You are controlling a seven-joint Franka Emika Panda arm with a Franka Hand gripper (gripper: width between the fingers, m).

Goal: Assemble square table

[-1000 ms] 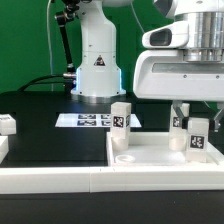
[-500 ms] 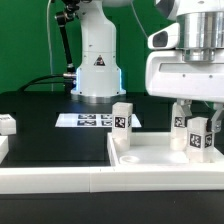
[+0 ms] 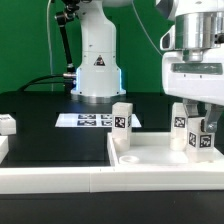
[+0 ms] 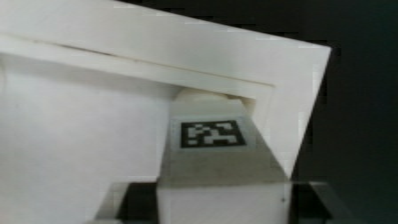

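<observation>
Table assembly is under way: a leg (image 3: 197, 137) is flanked by the gripper (image 3: 196, 121) fingers in the exterior view, and it is clamped. It stands upright in the top (image 3: 150, 155) at the exterior view's right, with another leg (image 3: 180, 128) just behind. A third leg (image 3: 122, 124) stands at the top's far-left corner. A fourth (image 3: 7, 124) lies well apart on the black table (image 3: 50, 135), left of the marker board (image 3: 92, 120).

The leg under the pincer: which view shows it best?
The wrist view: the leg takes up the lower middle of the frame, tag sharp, standing in the tabletop corner. The exterior view shows it small, beside another leg.
</observation>
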